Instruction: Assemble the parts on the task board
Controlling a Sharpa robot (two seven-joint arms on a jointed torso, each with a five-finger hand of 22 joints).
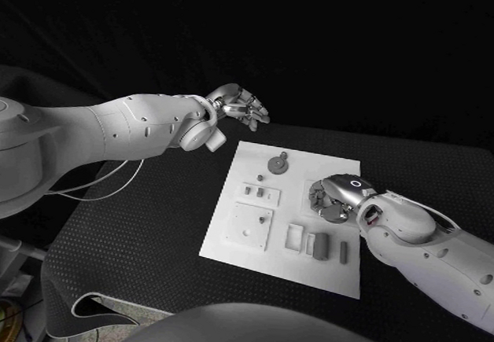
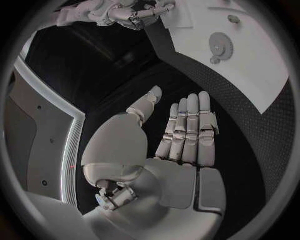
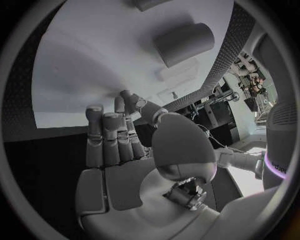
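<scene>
Now the silver left hand (image 1: 238, 106) hovers beyond the flat white task board (image 1: 241, 248), fingers straight, grasping nothing. Over the board's right side, the silver right hand (image 1: 334, 198) is also released, near a grey cylinder (image 1: 280, 165).

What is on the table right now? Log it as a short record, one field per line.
surface: black table
board: white rectangular task board, lying flat mid-table
parts: small grey pieces on the board, including a round grey gear-like disc near its far edge and grey cylinders lying near its near edge
left hand: raised beyond the board's far left corner, fingers apart, holding nothing
right hand: over the board's right side, fingers curled down; whether it holds a part cannot be told
</scene>
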